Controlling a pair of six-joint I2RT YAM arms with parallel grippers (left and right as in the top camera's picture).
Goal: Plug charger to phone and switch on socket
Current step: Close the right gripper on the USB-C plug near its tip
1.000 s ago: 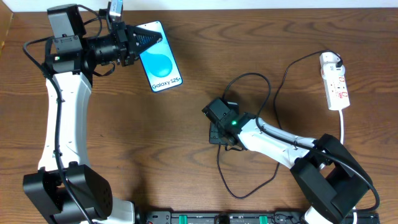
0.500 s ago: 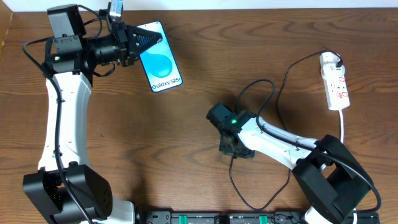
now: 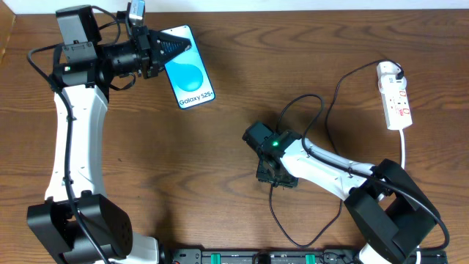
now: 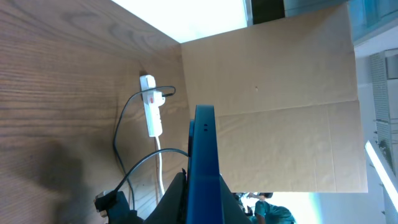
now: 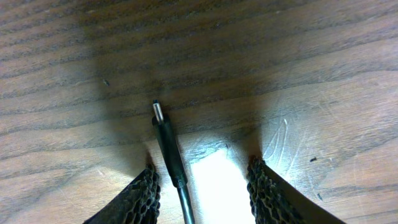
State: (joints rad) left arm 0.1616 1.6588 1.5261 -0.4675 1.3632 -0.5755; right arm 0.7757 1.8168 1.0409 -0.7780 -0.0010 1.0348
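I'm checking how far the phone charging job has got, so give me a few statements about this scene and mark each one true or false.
1. The left gripper holds the phone at one end. True.
2. The charger is plugged into the phone. False: its tip lies on the table, between the right gripper's fingers.
3. The right gripper is open and not clamped on the cable. True.
4. The socket lies right beside the phone. False: it sits at the table's far right side, well apart from the phone.
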